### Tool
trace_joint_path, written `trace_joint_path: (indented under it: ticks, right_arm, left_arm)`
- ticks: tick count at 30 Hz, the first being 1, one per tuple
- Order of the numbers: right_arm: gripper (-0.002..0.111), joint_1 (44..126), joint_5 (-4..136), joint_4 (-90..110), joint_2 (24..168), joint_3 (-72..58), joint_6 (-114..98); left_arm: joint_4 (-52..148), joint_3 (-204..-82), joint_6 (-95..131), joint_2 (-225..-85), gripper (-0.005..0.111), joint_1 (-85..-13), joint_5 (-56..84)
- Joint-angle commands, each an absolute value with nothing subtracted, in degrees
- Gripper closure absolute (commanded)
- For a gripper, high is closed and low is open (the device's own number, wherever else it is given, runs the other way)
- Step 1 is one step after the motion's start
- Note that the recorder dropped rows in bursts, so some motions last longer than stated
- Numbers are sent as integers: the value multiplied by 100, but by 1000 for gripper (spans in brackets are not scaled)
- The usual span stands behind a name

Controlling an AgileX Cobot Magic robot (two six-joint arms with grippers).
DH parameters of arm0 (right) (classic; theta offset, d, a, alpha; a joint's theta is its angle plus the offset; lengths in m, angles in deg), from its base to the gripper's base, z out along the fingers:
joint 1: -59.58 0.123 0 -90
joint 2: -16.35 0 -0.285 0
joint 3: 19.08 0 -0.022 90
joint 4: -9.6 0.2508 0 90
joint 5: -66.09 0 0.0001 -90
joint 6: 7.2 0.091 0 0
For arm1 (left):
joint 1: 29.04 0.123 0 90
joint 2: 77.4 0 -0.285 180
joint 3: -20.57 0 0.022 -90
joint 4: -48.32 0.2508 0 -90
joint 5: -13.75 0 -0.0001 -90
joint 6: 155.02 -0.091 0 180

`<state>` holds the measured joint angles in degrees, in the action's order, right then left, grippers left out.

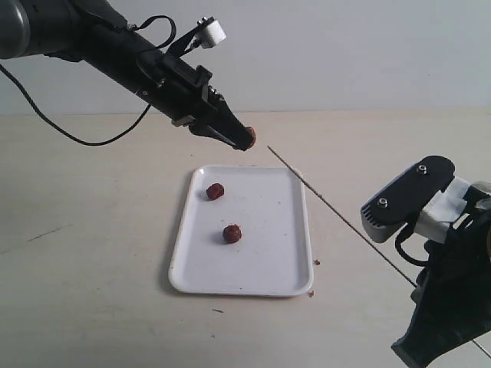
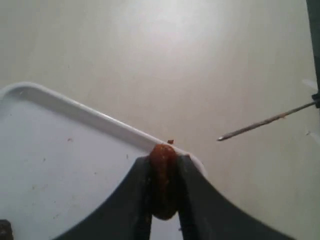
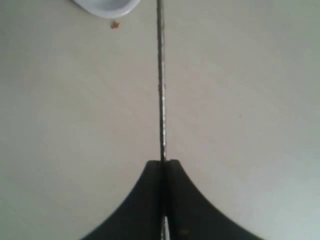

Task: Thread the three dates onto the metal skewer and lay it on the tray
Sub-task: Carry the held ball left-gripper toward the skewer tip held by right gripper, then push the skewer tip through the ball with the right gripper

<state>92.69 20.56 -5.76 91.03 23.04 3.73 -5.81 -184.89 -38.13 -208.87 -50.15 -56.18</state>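
Beige tabletop (image 1: 92,230), plain pale wall (image 1: 345,54)

- Tray (image 1: 265,261): white, rectangular, rounded corners; lay flat.
- First date (image 1: 215,191), second date (image 1: 232,234): dark red-brown, wrinkled; rested apart on the tray.
- Third date (image 1: 250,136): held aloft above the tray's far edge.
- Metal skewer (image 1: 337,211): thin, grey; raised aslant beside the tray, tip near the third date.

Your left arm (image 1: 130,50) reaches in from ten o'clock, left gripper (image 1: 244,140) clamped on a date (image 2: 163,175); your right gripper (image 3: 163,162), at four o'clock, pinches the skewer (image 3: 160,80), apparently closed.
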Motion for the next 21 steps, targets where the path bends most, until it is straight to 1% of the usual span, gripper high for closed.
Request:
trace_joint_path:
  ticks: [1, 4, 11, 21]
  right_arm:
    - [108, 9244, 2035, -836, 9242, 2321, 179]
    - [108, 9244, 2043, -902, 9425, 2321, 179]
    - [108, 9244, 2628, -895, 9498, 2321, 614]
    - [108, 9244, 2892, -827, 9878, 2321, 814]
  left_arm:
    - [-538, -18477, -3712, -20853, 88, -5044, -5621]
    - [-616, -18477, -3640, -20853, 88, -5044, -5621]
    - [-673, -18477, -3571, -20853, 88, -5044, -5621]
    - [-789, -18477, -3542, -20853, 88, -5044, -5621]
